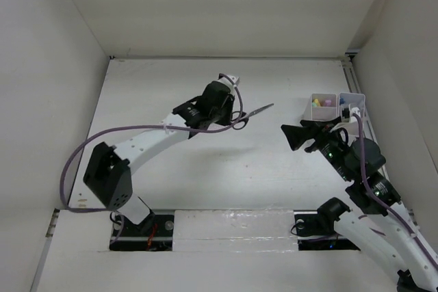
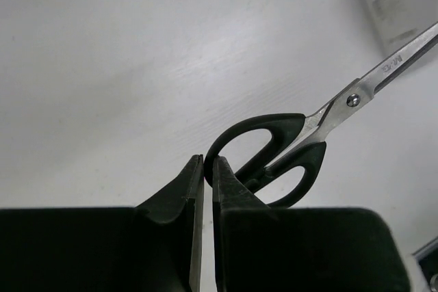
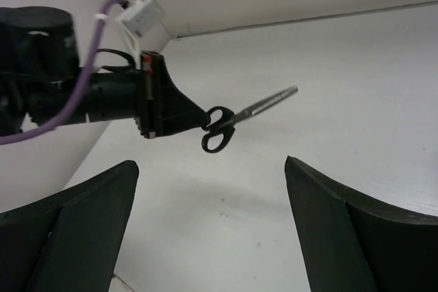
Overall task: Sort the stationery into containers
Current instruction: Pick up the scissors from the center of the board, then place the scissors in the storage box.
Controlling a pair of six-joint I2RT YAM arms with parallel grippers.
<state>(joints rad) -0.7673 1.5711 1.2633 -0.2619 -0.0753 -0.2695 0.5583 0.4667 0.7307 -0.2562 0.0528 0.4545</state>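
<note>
1. Left arm pose: the left arm reaches forward from its base over the middle of the counter point(image 1: 205, 182), wrist bent and turned toward the right side.
2. Left claw point(image 2: 209, 165) state: the fingers are pressed together on the rim of one black handle loop of the scissors point(image 2: 328, 117).
3. Scissors location: the handles sit at the left claw's tips. The blades are closed and extend straight out beyond the tips, away from the wrist and slanting toward the containers. In the top view a shadow lies on the counter offset from the scissors, so they appear to be held off the surface.
4. Right arm pose: the right arm rises from its base and folds forward, so that the right claw point(image 1: 293, 136) points left toward the left claw and the scissors.
5. Right claw state: the fingers are spread wide and hold nothing. In the right wrist view the scissors lie ahead of the gap, well apart from both fingers.
6. Containers point(image 1: 356, 98): white open-topped bins stand joined side by side just behind the right claw, on the far right of the counter.
7. Contents: the bin nearer the left claw holds small yellow and pink items point(image 1: 316, 102). The other bin holds a small blue item.
</note>
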